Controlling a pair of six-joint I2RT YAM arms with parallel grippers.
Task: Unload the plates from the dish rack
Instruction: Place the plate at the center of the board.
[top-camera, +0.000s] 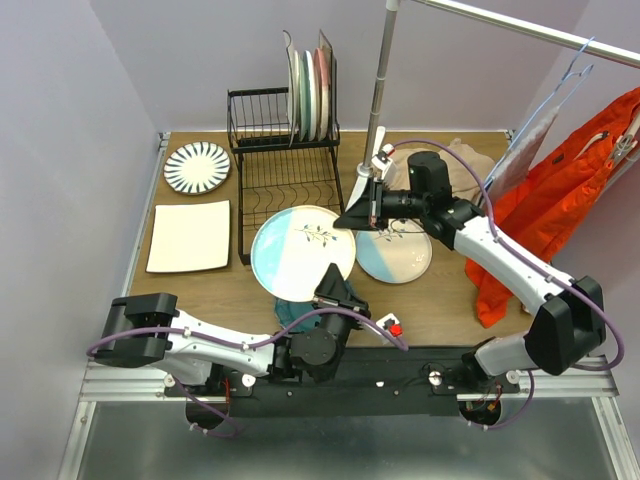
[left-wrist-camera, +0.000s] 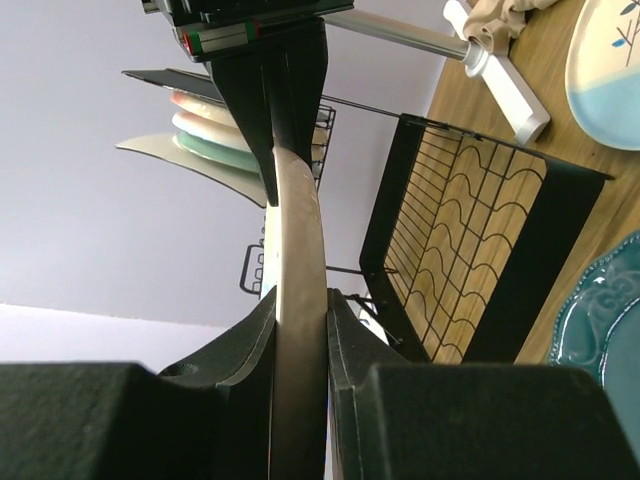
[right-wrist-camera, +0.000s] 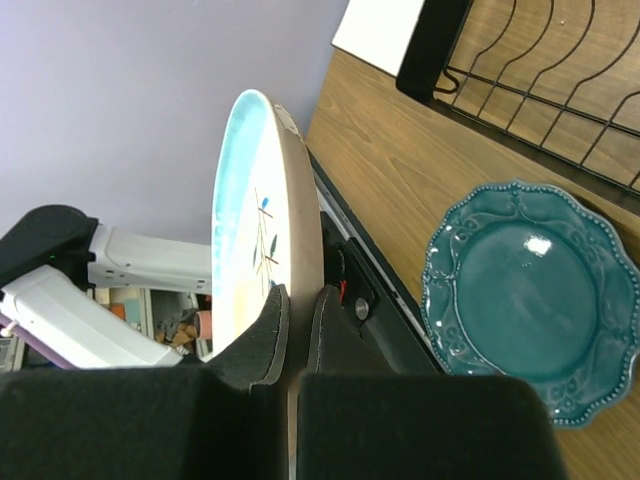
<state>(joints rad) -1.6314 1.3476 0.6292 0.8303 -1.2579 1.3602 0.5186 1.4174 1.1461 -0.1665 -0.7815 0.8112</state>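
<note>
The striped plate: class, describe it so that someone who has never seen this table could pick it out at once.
Find the black wire dish rack at the back of the table. Directly to its left a round plate lies flat on the wood, behind the square cream plate. It alone bears dark stripes radiating from a white centre.

Brown wood-grain counter (top-camera: 440, 300) between pale lavender walls (top-camera: 60, 200). Upper left: white plate with dark radial stripes (top-camera: 197, 166); just below, cream square plate (top-camera: 190, 236). Top centre: black wire dish rack (top-camera: 288, 178) with white, pale green and pink plates (top-camera: 310, 95). Centre: cream and pale blue plate (top-camera: 300, 252) with a dark leafy sprig; to its right, second plate (top-camera: 405, 262) in the same cream and blue. Right side of the right wrist view: glossy teal scalloped plate (right-wrist-camera: 530, 300). Far right of the top view: bright orange garment (top-camera: 560, 190).
</note>
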